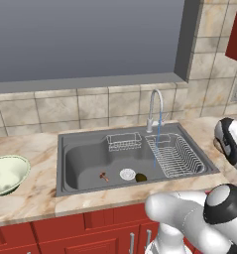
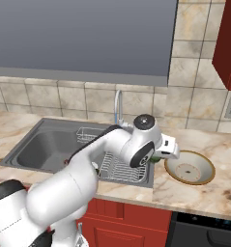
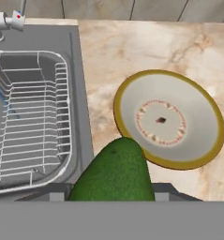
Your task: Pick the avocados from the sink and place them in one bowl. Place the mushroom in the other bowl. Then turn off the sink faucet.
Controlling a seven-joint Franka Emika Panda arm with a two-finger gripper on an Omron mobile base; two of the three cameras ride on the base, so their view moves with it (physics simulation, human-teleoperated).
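My gripper (image 2: pixel 160 154) is shut on the bright green avocado (image 3: pixel 115 174), held above the counter between the sink's right edge and the shallow tan bowl (image 3: pixel 203 154). That bowl (image 2: pixel 190 167) has nothing in it and lies just right of the avocado. In the sink (image 1: pixel 80 163), the dark olive avocado (image 1: pixel 141 177) lies beside the round white drain (image 1: pixel 127 173). The small reddish-brown mushroom (image 1: pixel 103 175) is left of the drain. The chrome faucet (image 1: pixel 154 106) pours a thin blue stream. On the left counter stands the pale green-cream bowl (image 1: pixel 7 173).
A wire dish rack (image 1: pixel 175 156) fills the sink's right part, and a smaller wire basket (image 1: pixel 124 142) hangs at the back. A tiled wall and a window ledge stand behind. Red cabinets run under the counter and at the upper right.
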